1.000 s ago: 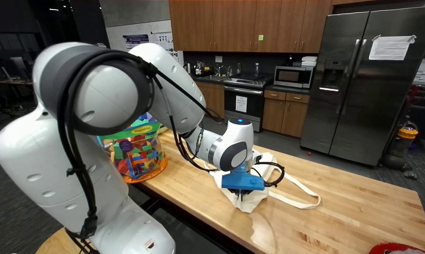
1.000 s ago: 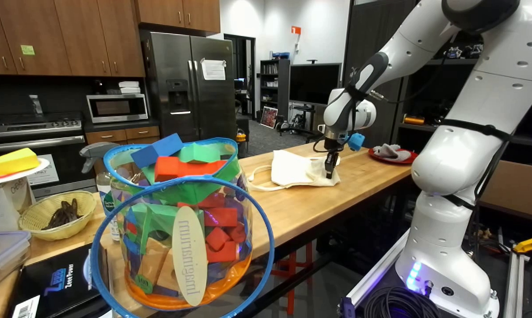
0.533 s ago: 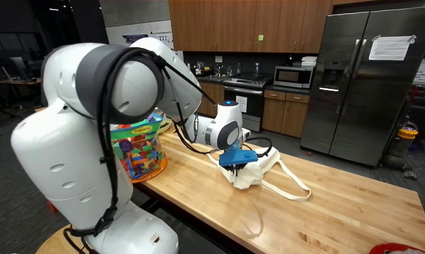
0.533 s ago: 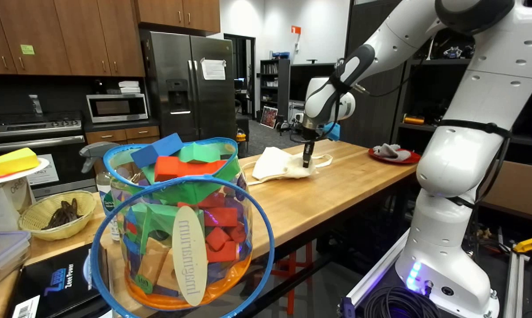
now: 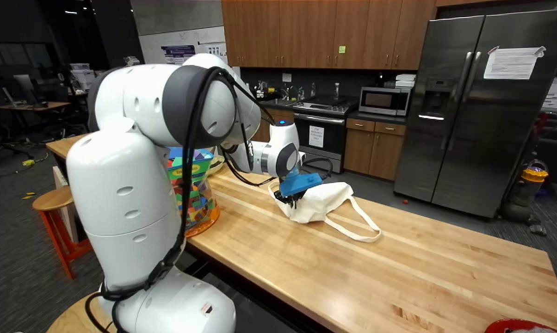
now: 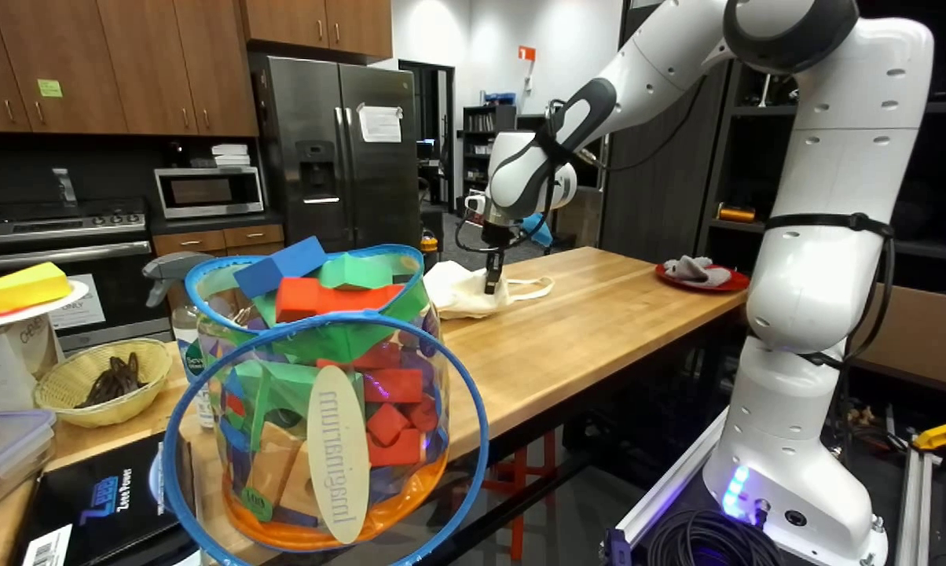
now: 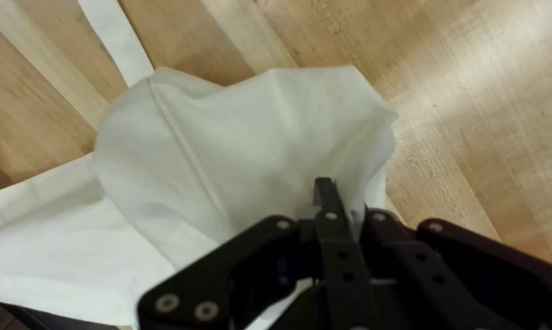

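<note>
A cream cloth tote bag [image 5: 322, 200] lies crumpled on the wooden table, with a strap [image 5: 362, 230] looping out over the tabletop. My gripper [image 5: 293, 203] points down at the bag's near side, shut on a fold of its fabric. Up close in the wrist view, cloth of the bag [image 7: 248, 133] is bunched at the gripper [image 7: 343, 195]; one fingertip [image 7: 325, 185] shows in front, while the other is hidden by the fabric. In an exterior view, the gripper [image 6: 492, 284] stands at the bag [image 6: 459, 292], whose left part is hidden behind a block container.
Close to the bag is a clear container of colored foam blocks with an orange base [image 5: 209, 222] and an oval label [image 6: 336, 456]. A red plate [image 6: 724, 286] bears a grey cloth [image 6: 694, 270]. A wicker basket [image 6: 53, 397] and a black box [image 6: 100, 511] sit beside the container.
My gripper and the bag have moved together along the table toward the block container, leftward in one exterior view, and my gripper has risen a little. The strap trails behind. The gripper has stayed shut.
</note>
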`<state>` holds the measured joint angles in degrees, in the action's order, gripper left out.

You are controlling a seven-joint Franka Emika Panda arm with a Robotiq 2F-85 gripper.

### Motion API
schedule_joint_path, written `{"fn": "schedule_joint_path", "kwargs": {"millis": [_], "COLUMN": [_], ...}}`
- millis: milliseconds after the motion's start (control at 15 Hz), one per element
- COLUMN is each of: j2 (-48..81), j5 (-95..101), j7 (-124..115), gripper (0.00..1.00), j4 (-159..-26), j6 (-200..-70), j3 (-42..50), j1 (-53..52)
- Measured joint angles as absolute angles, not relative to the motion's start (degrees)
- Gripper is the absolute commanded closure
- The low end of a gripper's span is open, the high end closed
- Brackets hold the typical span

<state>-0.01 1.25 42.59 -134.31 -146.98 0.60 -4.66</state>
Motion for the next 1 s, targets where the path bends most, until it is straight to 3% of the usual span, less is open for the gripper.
{"fn": "schedule_joint_path", "kwargs": {"millis": [400,1000], "j2": [0.45,-13.92], "j5": [0.52,-2.73], "j7": [53.94,75.71], "gripper": [0.99,0.99], "j4": [-131.55,-120.90], "j6": [-145.83,-140.63], "j3": [-0.25,1.05], "j1": [-3.46,-3.74]}}
